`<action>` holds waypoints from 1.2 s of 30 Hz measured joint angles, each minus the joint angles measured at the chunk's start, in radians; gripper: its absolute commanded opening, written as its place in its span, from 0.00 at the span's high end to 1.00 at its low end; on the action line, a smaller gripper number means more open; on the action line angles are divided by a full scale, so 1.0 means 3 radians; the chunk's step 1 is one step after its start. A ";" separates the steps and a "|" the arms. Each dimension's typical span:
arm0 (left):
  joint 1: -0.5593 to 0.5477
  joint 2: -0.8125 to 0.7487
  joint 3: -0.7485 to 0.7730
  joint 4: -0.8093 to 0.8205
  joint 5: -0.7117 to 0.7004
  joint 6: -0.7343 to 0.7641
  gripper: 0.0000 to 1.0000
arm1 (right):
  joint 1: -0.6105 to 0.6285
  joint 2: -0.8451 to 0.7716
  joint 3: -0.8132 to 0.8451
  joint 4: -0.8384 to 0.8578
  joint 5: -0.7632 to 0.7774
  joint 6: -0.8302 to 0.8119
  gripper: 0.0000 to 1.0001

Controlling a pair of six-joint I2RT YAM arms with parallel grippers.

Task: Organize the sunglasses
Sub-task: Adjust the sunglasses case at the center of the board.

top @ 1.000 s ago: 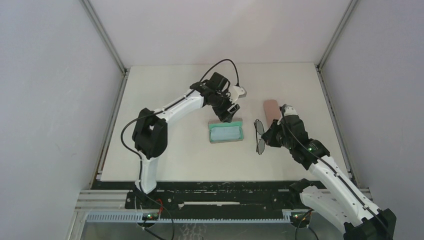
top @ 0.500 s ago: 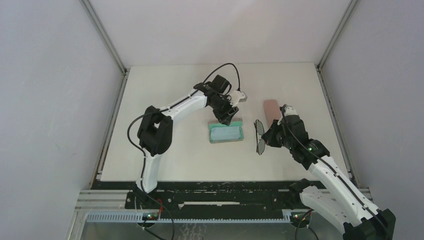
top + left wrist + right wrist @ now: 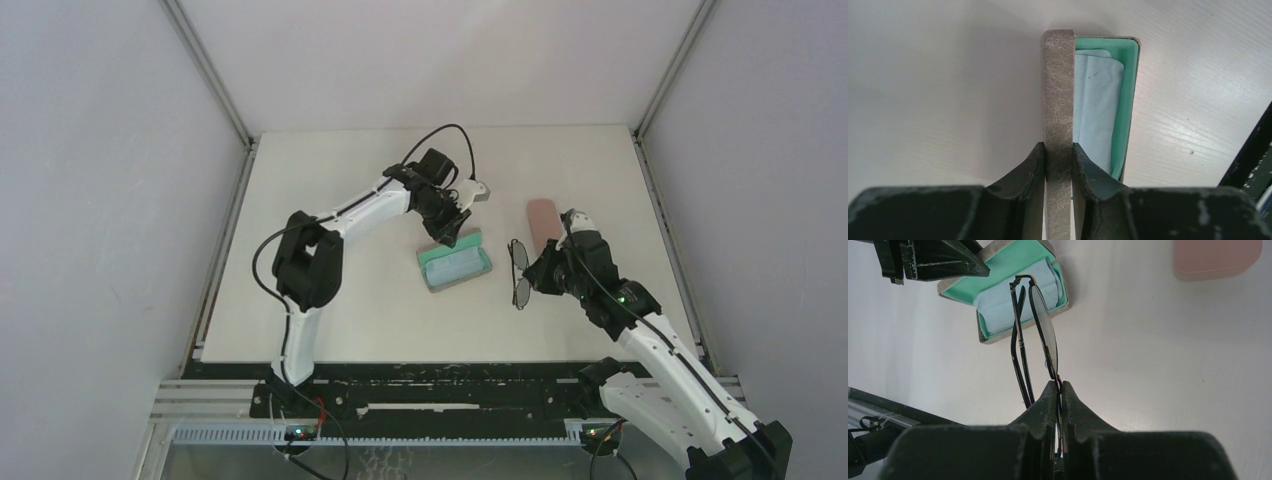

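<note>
- Step in hand, as far as I can tell: packing the sunglasses (image 3: 1042,330) into the open grey-brown case (image 3: 455,266). One arm holds the case open, the other holds the glasses still beside it.
- The left end effector (image 3: 1058,150) is clamped on the case's upright lid (image 3: 1058,85), one finger on each side of it. The mint lining and a light blue cloth (image 3: 1096,95) sit just to the right of its fingers.
- The right end effector (image 3: 1058,387) is pinched together on the thin black frame, at the middle. The glasses look folded and stick straight out past its fingertips, off the counter (image 3: 340,300).
- From the right end effector, the open case is ahead and a little to the left, with the far end of the glasses still clear of its near corner. The pink case (image 3: 1217,259) is ahead and off to the right, well apart.
- The next move probably needs the case turned to line up with the glasses, then the glasses lowered onto the cloth before letting go. The lid has to be held back so the frame doesn't snag the rim.
- I can't spot a second pair in any view.
</note>
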 measured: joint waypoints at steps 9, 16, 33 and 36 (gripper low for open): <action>0.0000 -0.0523 -0.0534 0.0342 -0.0203 -0.0603 0.87 | -0.0001 -0.0100 -0.0090 0.0008 -0.0004 0.0004 1.00; -0.0134 -0.1317 -0.1410 0.0814 -0.0895 -0.1445 0.88 | -0.0003 -0.0104 -0.0169 0.0056 -0.0039 0.0028 1.00; -0.0734 -0.2150 -0.2635 0.1095 -0.2288 -0.3221 0.89 | 0.0001 -0.0098 -0.0319 0.0202 -0.0168 0.0193 1.00; -0.0769 -0.2154 -0.2703 0.1109 -0.2410 -0.3445 0.87 | 0.0027 -0.0080 -0.0329 0.0210 -0.0200 0.0224 1.00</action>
